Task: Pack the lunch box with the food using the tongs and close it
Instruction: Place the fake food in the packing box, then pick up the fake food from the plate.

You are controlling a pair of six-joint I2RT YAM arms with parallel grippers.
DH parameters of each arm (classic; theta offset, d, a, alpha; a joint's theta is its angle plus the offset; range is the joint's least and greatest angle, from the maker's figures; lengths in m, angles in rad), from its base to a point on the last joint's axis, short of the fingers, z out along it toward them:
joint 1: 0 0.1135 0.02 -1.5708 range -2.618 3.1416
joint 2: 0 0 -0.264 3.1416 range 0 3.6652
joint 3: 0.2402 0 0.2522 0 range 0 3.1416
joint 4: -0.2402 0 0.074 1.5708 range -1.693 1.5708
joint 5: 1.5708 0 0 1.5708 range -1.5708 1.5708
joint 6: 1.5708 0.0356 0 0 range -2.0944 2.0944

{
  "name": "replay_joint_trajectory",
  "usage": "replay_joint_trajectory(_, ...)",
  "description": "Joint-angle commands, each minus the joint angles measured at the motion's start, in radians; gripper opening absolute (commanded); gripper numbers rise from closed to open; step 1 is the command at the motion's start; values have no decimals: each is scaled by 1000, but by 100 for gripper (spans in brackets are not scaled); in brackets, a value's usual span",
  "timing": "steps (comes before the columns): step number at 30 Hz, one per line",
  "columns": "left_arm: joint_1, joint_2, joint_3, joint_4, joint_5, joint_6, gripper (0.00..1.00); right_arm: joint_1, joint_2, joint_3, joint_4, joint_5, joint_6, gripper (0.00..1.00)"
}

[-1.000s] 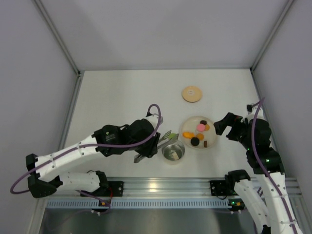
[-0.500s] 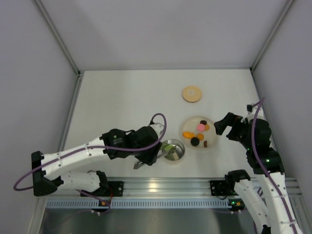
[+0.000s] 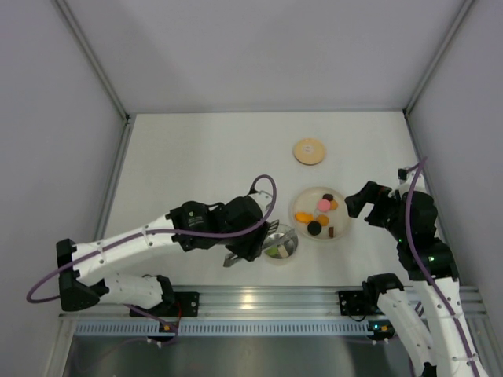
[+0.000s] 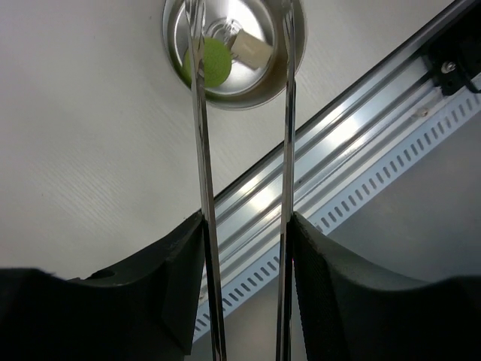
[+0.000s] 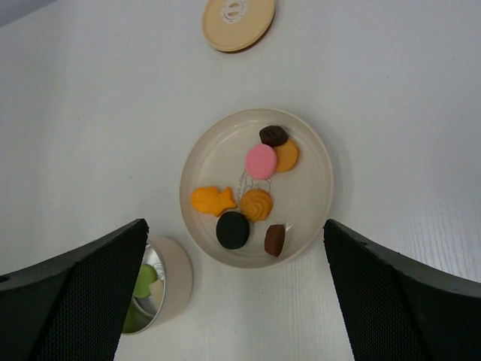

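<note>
Tongs point(image 4: 199, 150), grasped in left claw point(image 4: 246, 226), arms spread over lunch box point(image 4: 240, 103), seemingly to leave green ball point(image 4: 214, 64) inside; right claw point(image 3: 364, 204) released, empty.

White matte table point(image 3: 196, 157) is spanning the enclosure. Plain pale grey walls point(image 3: 267, 55) are closing it in on the left, back and right, with grey corner posts point(image 3: 90, 59) rising at both back corners. Aluminium rail point(image 3: 259, 298) is catching glare along the near edge, with a perforated strip point(image 3: 259, 327) running just below. Light is falling evenly and shadows are staying soft.
</note>
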Motion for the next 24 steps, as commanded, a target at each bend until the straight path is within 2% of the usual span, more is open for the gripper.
replay_joint_trajectory(1,-8,23,117,48,-16,27,52,-11,5,14,23,5,-5,99)
replay_joint_trajectory(8,-8,176,290,82,-68,72,52,-13,4,17,23,5,-3,99)
replay_joint_trajectory(14,11,394,478,102,-131,107,54,-13,4,31,10,-2,-3,100)
replay_joint_trajectory(18,63,532,552,120,-89,119,51,-11,-4,44,-9,1,-11,100)
replay_joint_trajectory(24,123,654,597,160,-48,132,52,-11,-16,45,-21,-2,-14,99)
